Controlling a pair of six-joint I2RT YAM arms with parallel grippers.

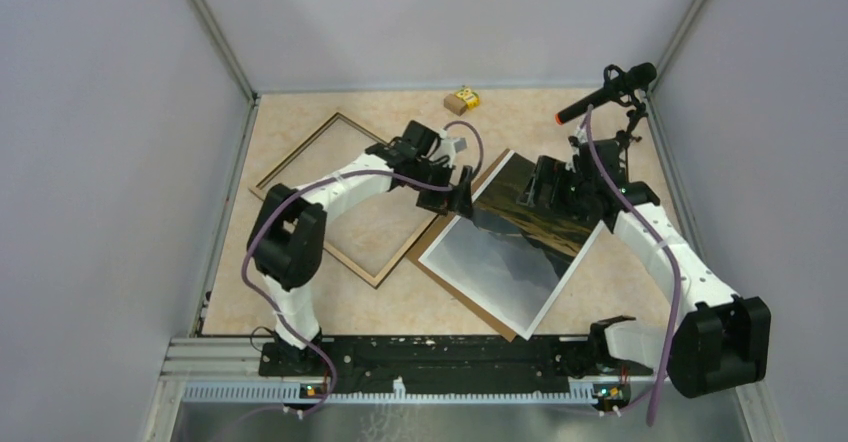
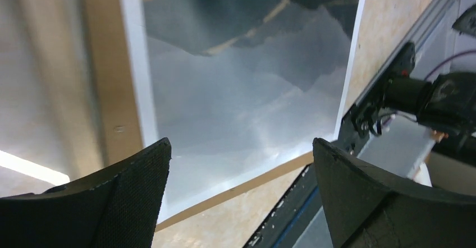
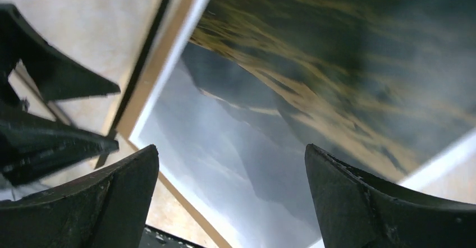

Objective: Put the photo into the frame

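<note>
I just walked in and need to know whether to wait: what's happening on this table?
Two robot arms are working on getting the photo into the frame. Nothing is held yet. The left gripper and the right gripper are both open and poised over the photo, the left near the edge facing the frame, the right over the dark end. The photo lies flat on a brown backing board, next to the frame, which lies empty on the table's left side.

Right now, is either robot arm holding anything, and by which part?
Nothing is held. The left end effector and the right end effector are both open above the photo.
</note>
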